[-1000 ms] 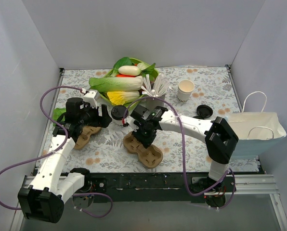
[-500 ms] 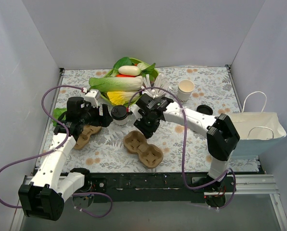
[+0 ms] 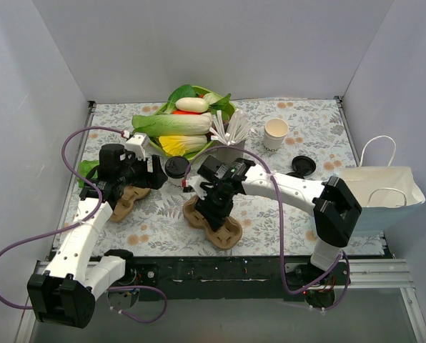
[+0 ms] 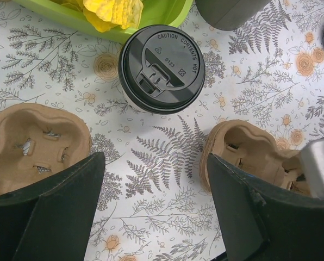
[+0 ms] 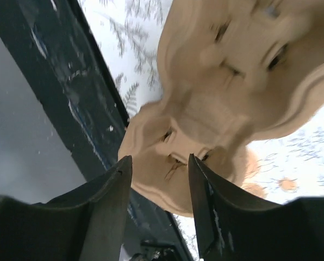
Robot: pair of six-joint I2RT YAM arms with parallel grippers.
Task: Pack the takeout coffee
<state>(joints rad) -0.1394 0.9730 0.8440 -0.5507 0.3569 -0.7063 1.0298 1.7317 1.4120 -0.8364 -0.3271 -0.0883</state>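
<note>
The takeout coffee cup [image 3: 176,170], cream paper with its black lid on, stands in front of the green bowl. In the left wrist view the lidded cup [image 4: 162,68] is ahead of my open, empty left gripper [image 4: 156,212], which hangs just left of it [image 3: 153,176]. A brown pulp cup carrier [image 3: 214,223] lies at front centre. My right gripper [image 3: 211,206] hovers over its middle, open and empty. In the right wrist view the carrier [image 5: 216,92] fills the space past the open right gripper [image 5: 161,163]. A second, unlidded paper cup [image 3: 275,133] stands at back right.
A second carrier [image 3: 126,201] lies under my left arm. A green bowl of vegetables [image 3: 188,121] and a grey cup of straws [image 3: 231,143] stand at the back. A loose black lid [image 3: 303,166] and a white paper bag [image 3: 381,196] are at the right.
My right gripper rose away from the front carrier toward the bowl, then came back down over the carrier's middle. The left arm and the cups have not moved.
</note>
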